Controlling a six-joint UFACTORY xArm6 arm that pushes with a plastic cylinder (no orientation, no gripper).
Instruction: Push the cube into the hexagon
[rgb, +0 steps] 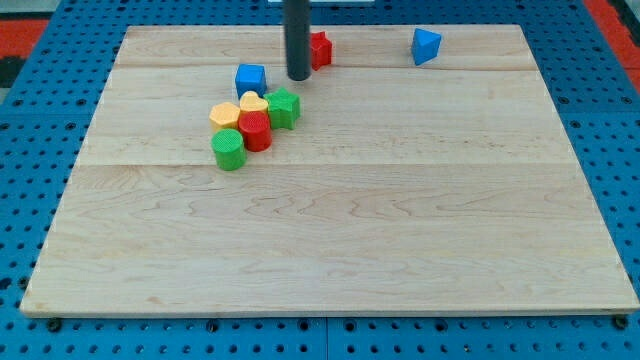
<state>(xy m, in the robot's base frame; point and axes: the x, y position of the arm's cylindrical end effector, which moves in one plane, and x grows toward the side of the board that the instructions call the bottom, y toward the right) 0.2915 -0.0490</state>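
Note:
A blue cube (250, 79) sits on the wooden board (330, 230) near the view's top left. Just below it lies a cluster: an orange hexagon (224, 114), a yellow block (253, 103), a green block (284, 108), a red cylinder (255, 131) and a green cylinder (229, 150). My tip (299, 76) is just right of the blue cube, with a small gap, and just beyond the green block. The rod hides part of a red block (320, 49) behind it.
A blue wedge-like block (426, 46) sits near the view's top right. The board rests on a blue pegboard surface (30, 130).

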